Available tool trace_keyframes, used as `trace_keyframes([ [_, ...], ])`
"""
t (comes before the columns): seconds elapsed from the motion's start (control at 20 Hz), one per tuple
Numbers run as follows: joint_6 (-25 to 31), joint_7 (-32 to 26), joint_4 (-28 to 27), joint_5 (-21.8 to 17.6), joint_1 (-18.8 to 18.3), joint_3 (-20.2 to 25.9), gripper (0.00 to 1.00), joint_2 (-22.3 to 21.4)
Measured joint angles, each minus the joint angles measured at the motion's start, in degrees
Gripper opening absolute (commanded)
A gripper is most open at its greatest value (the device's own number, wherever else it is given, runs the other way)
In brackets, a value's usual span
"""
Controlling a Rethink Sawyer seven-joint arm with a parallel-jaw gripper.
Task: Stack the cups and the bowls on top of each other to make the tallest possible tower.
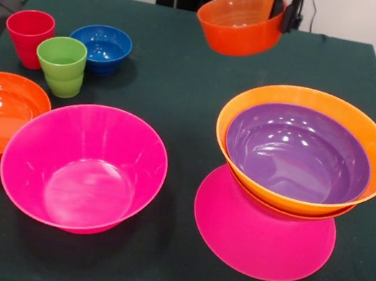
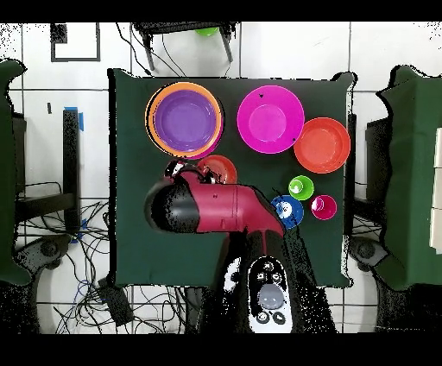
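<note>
Bowls stack right: our claw (image 1: 282, 13) carries a small red-orange bowl (image 1: 239, 21) aloft by its rim. Next we lower it into the purple bowl (image 1: 298, 154) atop the tower (image 1: 288, 194).

Purple bowl (image 2: 184, 116) nested in orange bowl (image 2: 154, 102) on green table (image 2: 129, 224); pink bowl (image 2: 270, 119) beside it; arm (image 2: 211, 210) overhangs a small red-orange bowl (image 2: 223, 167).
</note>
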Motion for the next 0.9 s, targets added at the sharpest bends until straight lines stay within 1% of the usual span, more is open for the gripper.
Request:
trace_keyframes([
  [0.5, 2.3, 0.0, -9.0, 0.0, 2.3, 2.1, 0.00, 0.0],
  [0.9, 7.1, 0.0, -18.5, 0.0, 4.9, 2.7, 0.00, 1.3],
])
